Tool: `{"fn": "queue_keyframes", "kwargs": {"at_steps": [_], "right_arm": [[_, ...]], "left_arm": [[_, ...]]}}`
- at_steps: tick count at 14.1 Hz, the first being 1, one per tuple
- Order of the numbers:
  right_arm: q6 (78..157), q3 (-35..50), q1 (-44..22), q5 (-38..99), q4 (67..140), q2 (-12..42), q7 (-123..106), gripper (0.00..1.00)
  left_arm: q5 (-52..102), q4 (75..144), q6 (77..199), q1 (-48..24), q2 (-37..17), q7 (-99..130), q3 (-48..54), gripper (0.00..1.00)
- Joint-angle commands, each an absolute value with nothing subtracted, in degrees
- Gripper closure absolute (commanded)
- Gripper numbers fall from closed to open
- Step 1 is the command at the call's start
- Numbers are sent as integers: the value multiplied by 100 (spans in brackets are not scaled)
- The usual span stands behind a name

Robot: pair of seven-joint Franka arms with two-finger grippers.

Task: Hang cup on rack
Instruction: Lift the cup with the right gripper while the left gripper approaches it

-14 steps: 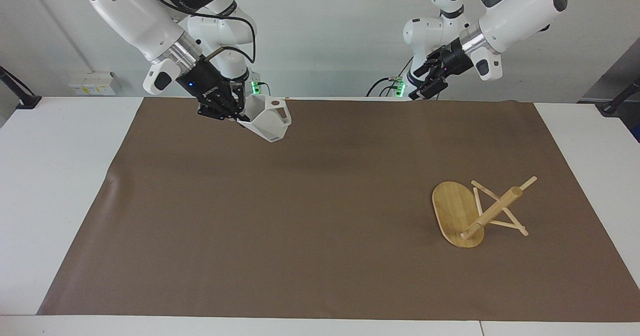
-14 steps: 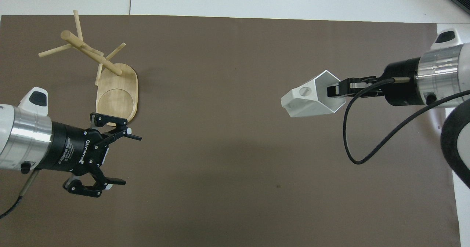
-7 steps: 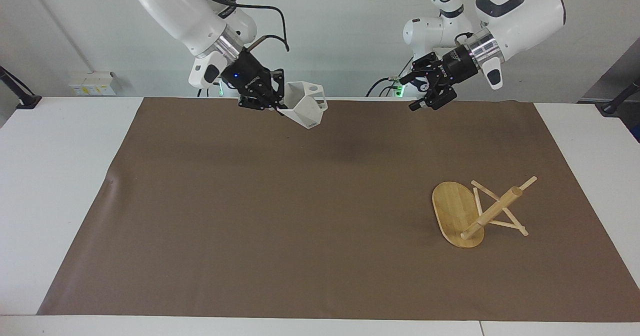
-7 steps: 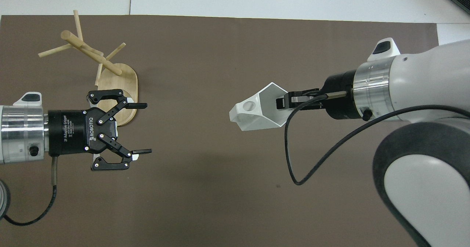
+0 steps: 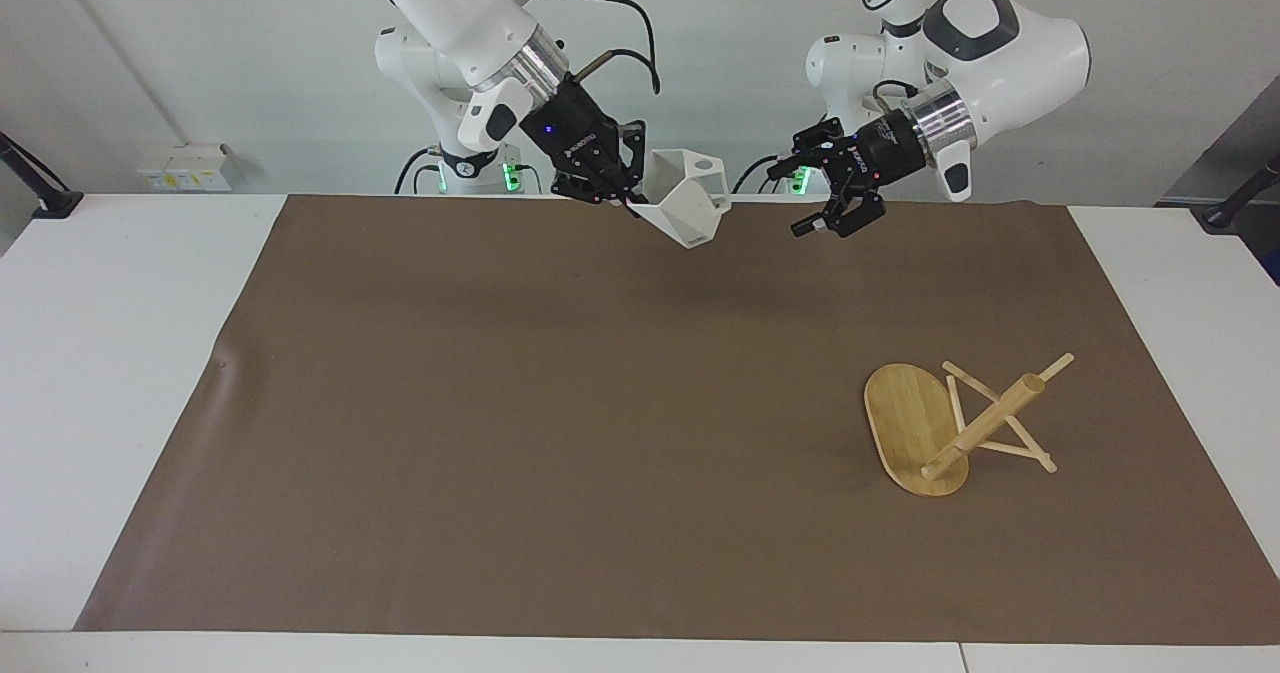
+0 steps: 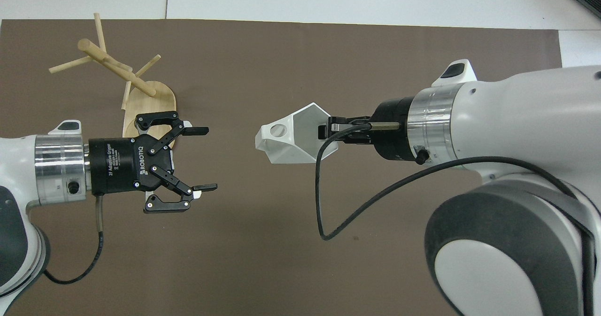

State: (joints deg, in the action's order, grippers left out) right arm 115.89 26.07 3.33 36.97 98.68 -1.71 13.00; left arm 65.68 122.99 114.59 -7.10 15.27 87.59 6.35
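The white faceted cup (image 6: 291, 137) is empty, its angular mouth open toward the right gripper (image 6: 328, 130), which is clenched on the cup's rim and holds it tilted in the air over the brown mat (image 5: 560, 433) on the tabletop (image 5: 120, 353). The left gripper (image 6: 204, 158) hangs just beside the cup with its fingers (image 6: 196, 130) spread wide and nothing between them, a clear gap separating it from the cup's handle end. The bamboo rack (image 5: 960, 423) stands upright on the mat toward the left arm's end, its post rising up off the oval base, well apart from the cup.
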Motion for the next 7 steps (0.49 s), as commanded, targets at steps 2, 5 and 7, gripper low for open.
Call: {"fn": "queue_keyframes", "kwargs": {"at_steps": [2,5,7], "right_arm": [[11777,2768,387,4254,10037,-202,1353,100],[12224,3014,378,4446,10063,-115,1625,100],[12278,3023,369,4544,10055,-97,1661,100]], "left_arm": [[6811,12261,11969,-1071,1486,8842,589,0],[6838,12138,11971,-1195,1406,8894,589,0],[6829,12138,11962,-1213,1406,8921,589,0]]}}
